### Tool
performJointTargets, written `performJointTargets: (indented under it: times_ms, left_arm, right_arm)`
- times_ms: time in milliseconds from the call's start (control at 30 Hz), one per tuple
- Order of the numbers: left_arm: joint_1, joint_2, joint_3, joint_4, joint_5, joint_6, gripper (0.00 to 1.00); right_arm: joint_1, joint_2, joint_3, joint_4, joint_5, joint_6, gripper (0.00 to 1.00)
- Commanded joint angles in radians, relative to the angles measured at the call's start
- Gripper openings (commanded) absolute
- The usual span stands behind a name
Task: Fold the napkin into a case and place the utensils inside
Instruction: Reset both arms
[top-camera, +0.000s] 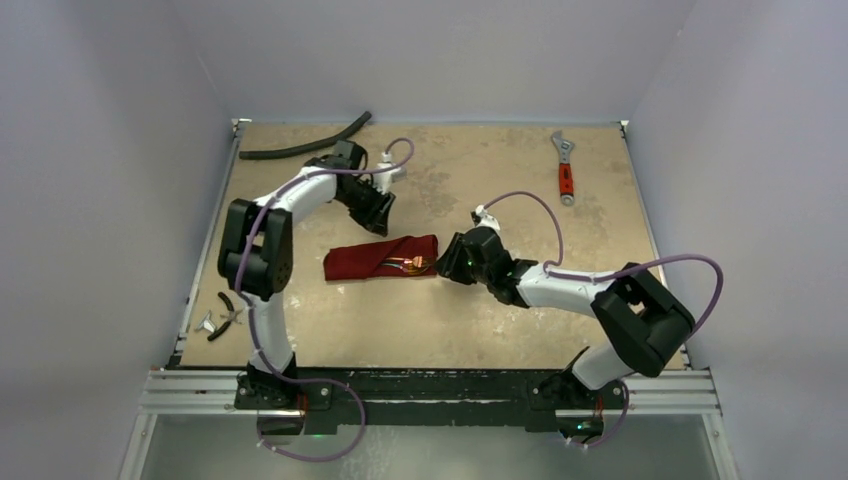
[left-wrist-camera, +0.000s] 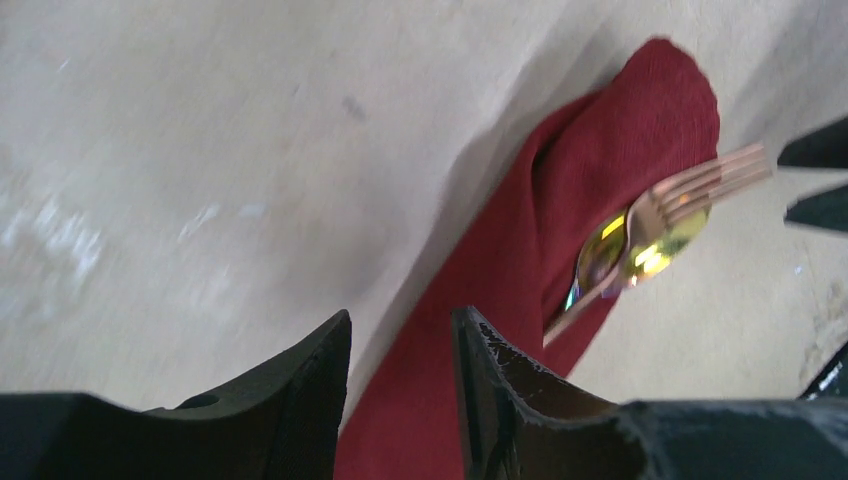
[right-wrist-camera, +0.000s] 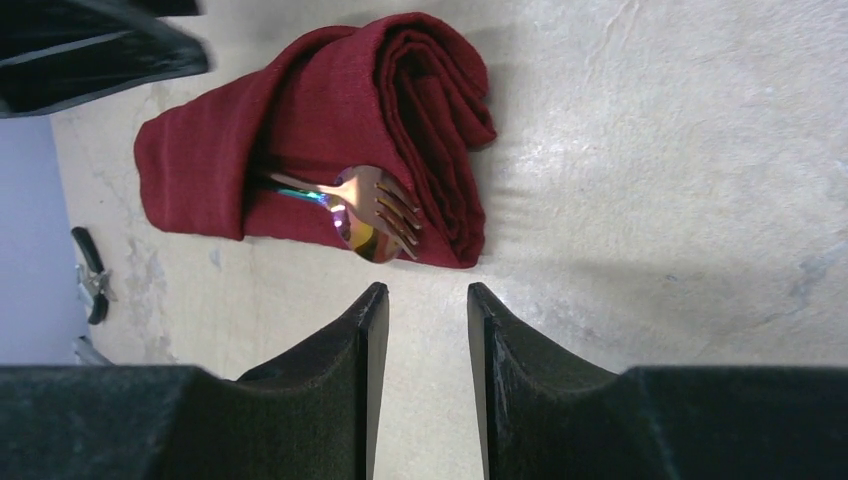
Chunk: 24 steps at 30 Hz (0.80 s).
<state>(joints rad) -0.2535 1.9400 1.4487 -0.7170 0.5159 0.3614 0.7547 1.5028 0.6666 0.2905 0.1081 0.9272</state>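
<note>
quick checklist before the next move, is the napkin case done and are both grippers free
1. dark red cloth napkin folded into a narrow pouch: ok
2. gold metal fork and gold spoon tucked into the fold: ok, heads stick out
3. left gripper open and empty: ok
4. right gripper open, empty, short of the napkin: ok
5. handles pushed fully in: cannot tell, hidden by the fold

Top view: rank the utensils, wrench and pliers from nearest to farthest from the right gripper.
1. Utensils: just left of the right gripper, tucked in the napkin.
2. Wrench: far right part of the table.
3. Pliers: near left edge.
</note>
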Motion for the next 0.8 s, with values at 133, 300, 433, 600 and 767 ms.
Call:
performJointTargets:
  times_ms: [133, 300, 433, 600, 767]
  left_arm:
    - [-0.080, 0.118, 0.088, 0.121, 0.081, -0.087, 0.38]
    - [-0.109, 0.126, 0.059, 0.141, 0.074, -0.076, 0.37]
    - [-0.113, 0.116, -0.008, 0.198, 0.049, -0.075, 0.36]
    - [-0.115, 0.102, -0.054, 0.215, 0.025, -0.057, 0.36]
    - [-0.115, 0.077, -0.087, 0.238, 0.016, -0.047, 0.36]
  right_arm:
    - [0.012, 0.039, 0.011, 0.141, -0.026, 0.006, 0.31]
    - [-0.011, -0.030, 0.080, 0.031, -0.016, -0.044, 0.28]
    - [-0.080, 0.024, 0.183, 0.011, -0.102, -0.090, 0.01]
    - [-0.110, 0.212, 0.334, 0.015, -0.253, -0.123, 0.00]
    - [-0.138, 0.346, 0.384, 0.019, -0.317, -0.107, 0.00]
